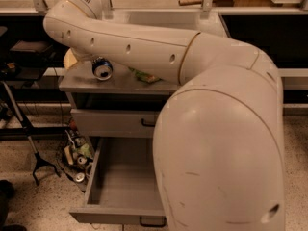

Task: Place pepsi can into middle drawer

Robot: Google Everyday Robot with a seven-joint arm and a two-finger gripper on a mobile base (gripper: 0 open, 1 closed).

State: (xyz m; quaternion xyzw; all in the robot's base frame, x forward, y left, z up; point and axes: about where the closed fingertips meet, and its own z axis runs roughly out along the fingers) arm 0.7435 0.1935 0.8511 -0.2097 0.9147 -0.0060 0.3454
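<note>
Pepsi can [102, 69] lies on its side on the cabinet top [79, 84], left end; the middle drawer [115, 214] stands open below. The gripper is hidden behind the arm [144, 47] beside the can, its state untellable. Risk: a nudge could roll the can off the edge.

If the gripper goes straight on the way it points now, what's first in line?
The gripper is hidden behind the arm, whose wrist turns down over the cabinet top. Likely first: the pepsi can lying there; depth unclear.
</note>
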